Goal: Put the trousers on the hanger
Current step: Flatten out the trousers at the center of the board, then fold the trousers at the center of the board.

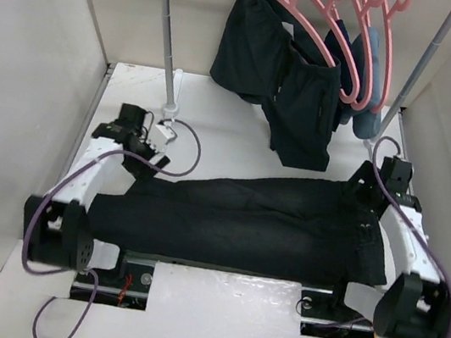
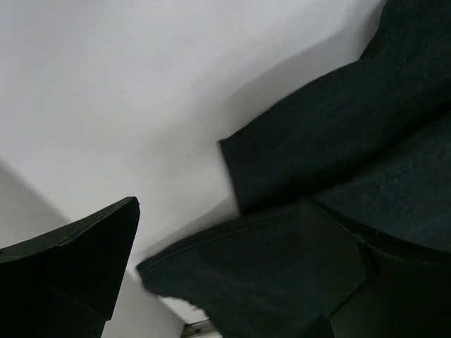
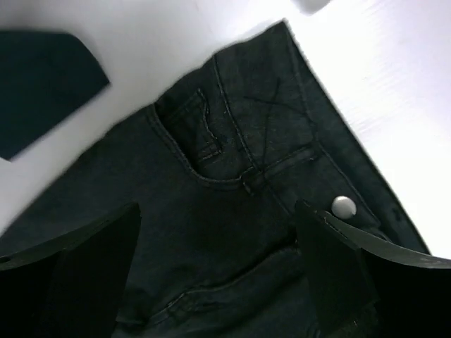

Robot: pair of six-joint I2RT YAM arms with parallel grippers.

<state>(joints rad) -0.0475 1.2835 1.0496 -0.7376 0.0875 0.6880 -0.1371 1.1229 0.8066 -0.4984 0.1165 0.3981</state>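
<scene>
Left gripper (image 2: pixel 218 202) and right gripper (image 3: pixel 218 205) gape empty above trousers (image 1: pixel 252 216) lying crosswise, waist rightward.

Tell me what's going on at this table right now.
Two robot arms are working on getting the black trousers onto a pink hanger. At this moment the trousers lie flat across the table, waistband toward the right arm and leg hems toward the left. The left gripper is open over the hems and the right gripper is open over the waistband; neither holds anything. The hangers hang at the back, where a shorter black garment hangs too.
</scene>
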